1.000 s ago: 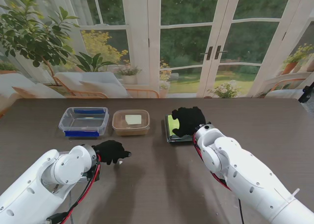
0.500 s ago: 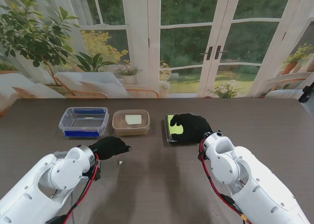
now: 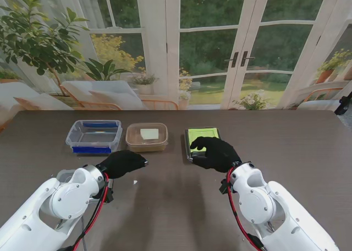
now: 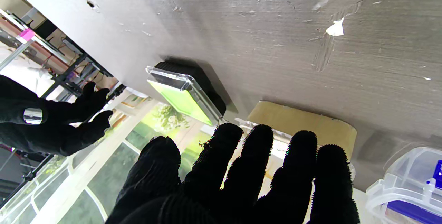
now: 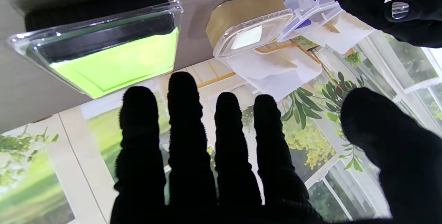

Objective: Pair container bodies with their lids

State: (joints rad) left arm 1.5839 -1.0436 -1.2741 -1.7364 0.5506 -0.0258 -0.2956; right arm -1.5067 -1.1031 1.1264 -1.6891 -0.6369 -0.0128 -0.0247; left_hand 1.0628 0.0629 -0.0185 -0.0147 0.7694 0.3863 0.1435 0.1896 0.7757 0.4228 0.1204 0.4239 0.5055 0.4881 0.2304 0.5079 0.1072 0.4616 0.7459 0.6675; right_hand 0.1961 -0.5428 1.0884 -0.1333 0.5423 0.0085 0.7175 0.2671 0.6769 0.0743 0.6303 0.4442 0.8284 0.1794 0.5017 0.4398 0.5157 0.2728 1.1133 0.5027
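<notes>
Dark wooden table [image 3: 308,146] holds 3 containers in a far row. Right hand [image 3: 215,153], fingers spread, holds nothing beside the green-lidded container [image 3: 202,135]; left hand [image 3: 122,163] is likewise empty, fingers apart, near the tan container [image 3: 147,137].

a dark wood-grain table [image 3: 308,152] stands before white-framed glass doors [image 3: 242,47], with a leafy potted plant [image 3: 38,39] in daylight.
</notes>
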